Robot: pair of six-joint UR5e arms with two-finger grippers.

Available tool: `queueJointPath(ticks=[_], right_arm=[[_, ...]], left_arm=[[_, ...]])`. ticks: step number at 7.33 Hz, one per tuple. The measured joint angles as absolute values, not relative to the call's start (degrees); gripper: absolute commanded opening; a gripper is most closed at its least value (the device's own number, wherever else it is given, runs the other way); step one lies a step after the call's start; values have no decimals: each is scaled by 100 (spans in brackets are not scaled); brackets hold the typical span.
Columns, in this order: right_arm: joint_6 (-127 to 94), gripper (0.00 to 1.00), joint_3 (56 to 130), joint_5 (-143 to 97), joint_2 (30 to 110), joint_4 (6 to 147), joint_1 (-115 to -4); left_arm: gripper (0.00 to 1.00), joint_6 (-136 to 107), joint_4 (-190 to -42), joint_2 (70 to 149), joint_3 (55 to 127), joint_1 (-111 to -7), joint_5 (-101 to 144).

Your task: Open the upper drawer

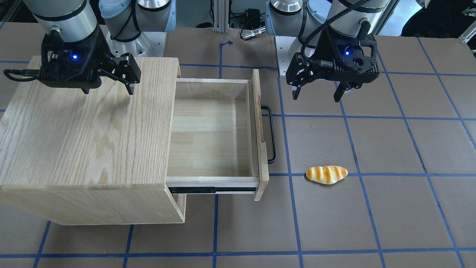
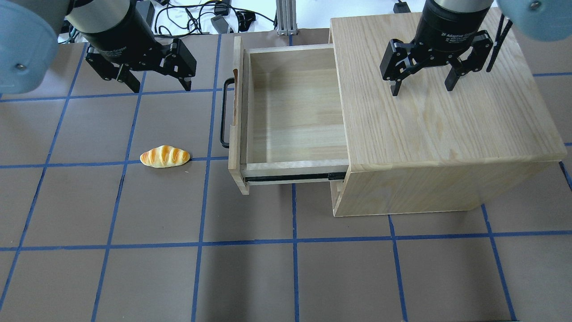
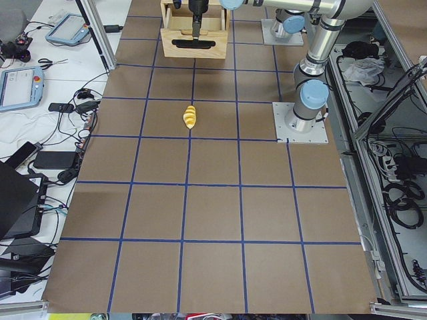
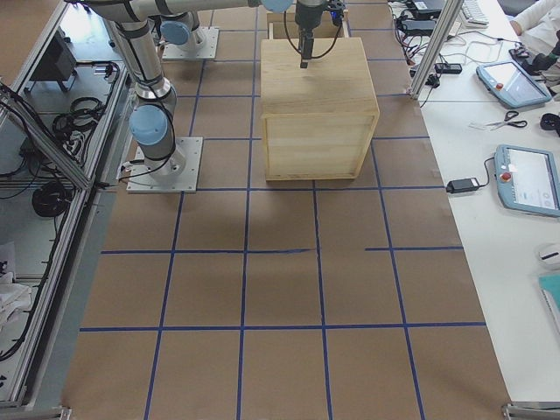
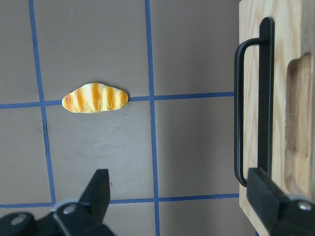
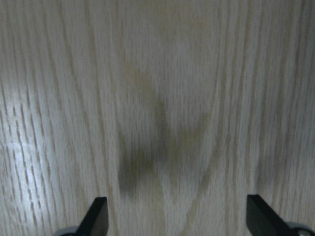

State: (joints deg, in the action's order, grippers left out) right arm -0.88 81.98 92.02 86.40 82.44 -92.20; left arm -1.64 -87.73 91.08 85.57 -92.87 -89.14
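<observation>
The upper drawer (image 1: pixel 212 137) is a shallow pale-wood box that stands pulled far out of the oak cabinet (image 1: pixel 85 123), its inside empty. Its black bar handle (image 1: pixel 270 134) faces the open table. It also shows in the overhead view (image 2: pixel 290 103), with a black side rail (image 2: pixel 290 178). My left gripper (image 1: pixel 317 97) is open and empty. It hovers above the table just beyond the handle, which shows in the left wrist view (image 5: pixel 253 103). My right gripper (image 2: pixel 422 89) is open and empty above the cabinet's top (image 6: pixel 157 98).
A toy bread roll (image 1: pixel 326 174) lies on the brown mat beyond the drawer front, also in the left wrist view (image 5: pixel 95 98). Blue tape lines grid the table. The arm bases stand at the back edge.
</observation>
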Motion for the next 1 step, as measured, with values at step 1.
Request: queueJointPath(ticks=[1], right_arm=[[-88,100,8196,9202,8640,8244,-9220]], left_arm=[[100,-206,-8772,9119,8562,-9288,-8907]])
